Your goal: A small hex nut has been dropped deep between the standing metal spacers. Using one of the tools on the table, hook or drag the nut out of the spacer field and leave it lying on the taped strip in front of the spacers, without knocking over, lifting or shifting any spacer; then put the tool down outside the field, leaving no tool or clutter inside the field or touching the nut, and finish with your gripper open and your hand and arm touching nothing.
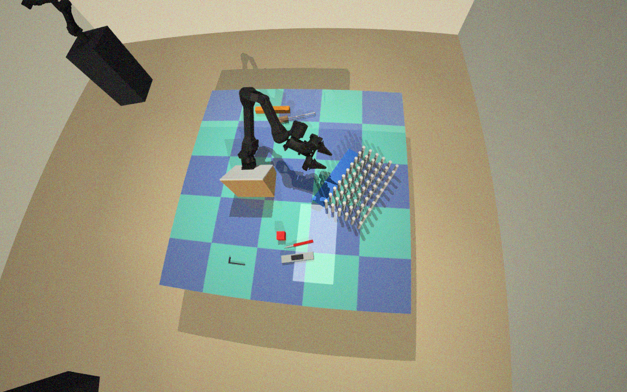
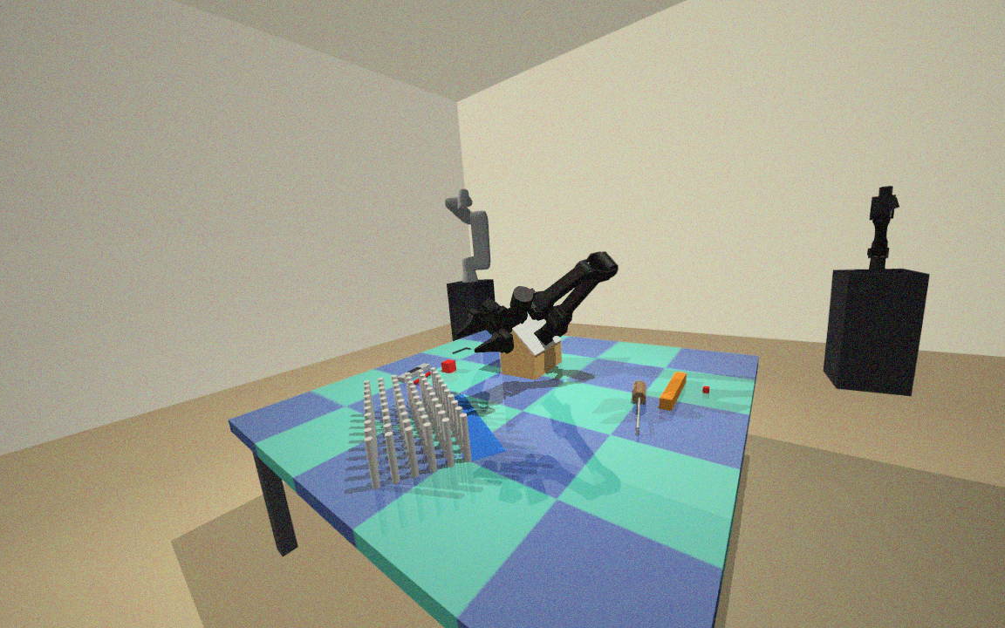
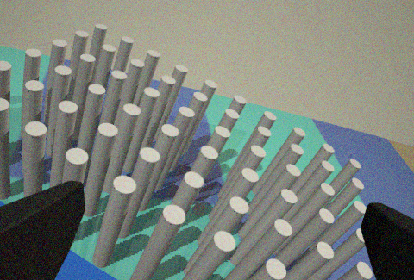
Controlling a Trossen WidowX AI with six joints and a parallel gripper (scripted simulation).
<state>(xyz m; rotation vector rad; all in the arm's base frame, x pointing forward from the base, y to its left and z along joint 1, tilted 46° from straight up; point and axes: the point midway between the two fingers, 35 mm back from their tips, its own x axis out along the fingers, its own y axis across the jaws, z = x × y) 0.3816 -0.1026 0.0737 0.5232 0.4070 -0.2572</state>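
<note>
Open end effector near spacers; no legible writing.

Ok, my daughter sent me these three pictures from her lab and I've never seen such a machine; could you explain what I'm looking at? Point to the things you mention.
The machine is one black jointed arm, mounted on a wedge-shaped block (image 1: 252,187) (image 2: 520,363). Its hand (image 1: 328,159) (image 2: 482,337) (image 3: 226,209) has two fingers, spread open and holding nothing.

The first picture looks down from above. The second looks across the table from one side. The third comes from the wrist, looking out between the fingers.

On the table stand many thin metal spacers (image 1: 326,206) (image 2: 371,462) (image 3: 108,224), with a flat blue strip (image 1: 342,165) (image 2: 482,437) (image 3: 86,267) along one edge. Around them lie a screwdriver (image 1: 283,119) (image 2: 638,392), an orange bar (image 1: 275,109) (image 2: 673,390), a red cube (image 1: 281,236) (image 2: 448,366) and a small L-shaped tool (image 1: 237,263) (image 2: 461,351). I can't make out the nut.
</note>
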